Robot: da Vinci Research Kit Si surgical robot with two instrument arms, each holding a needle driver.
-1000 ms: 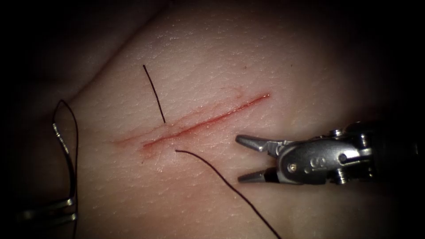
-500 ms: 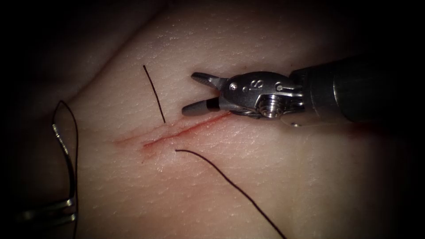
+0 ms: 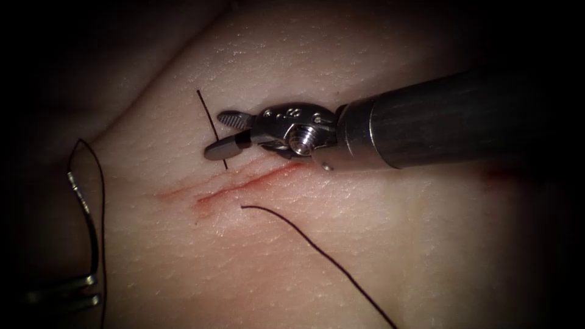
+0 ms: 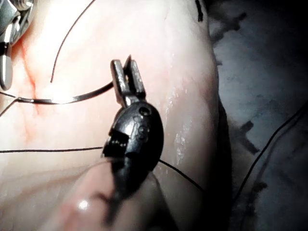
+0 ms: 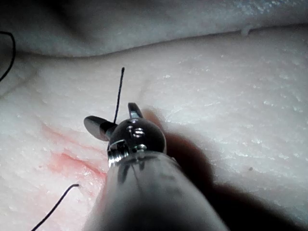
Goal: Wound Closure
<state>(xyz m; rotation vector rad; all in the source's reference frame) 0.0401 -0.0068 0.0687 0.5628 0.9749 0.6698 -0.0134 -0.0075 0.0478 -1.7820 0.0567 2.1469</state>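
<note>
The cut (image 3: 244,181) runs slantwise across the tissue (image 3: 317,55), with red fluid along it. A short thread end (image 3: 204,106) stands up from the cut's left side. My right tool (image 3: 214,135) is open, one jaw on each side of that thread end (image 5: 118,91), holding nothing; it also appears as right tool (image 5: 113,119). A longer thread (image 3: 317,256) leaves the tissue just below the cut's left part. Far left, my left tool (image 3: 94,290) is shut on the curved needle (image 3: 85,210) near one end. The needle (image 4: 62,101) is out of the tissue, held by the left tool (image 4: 128,72).
Thread (image 3: 102,201) loops from the needle's free end and trails down the tissue's left edge. The right tool's dark shaft (image 3: 439,119) crosses above the cut's right part. Beyond the tissue's edge lies a dark mottled surface (image 4: 269,96) with thread on it.
My right tool has moved from the lower right of the cut up and left across it to the short thread end, jaws open throughout. The left tool and needle barely moved.
</note>
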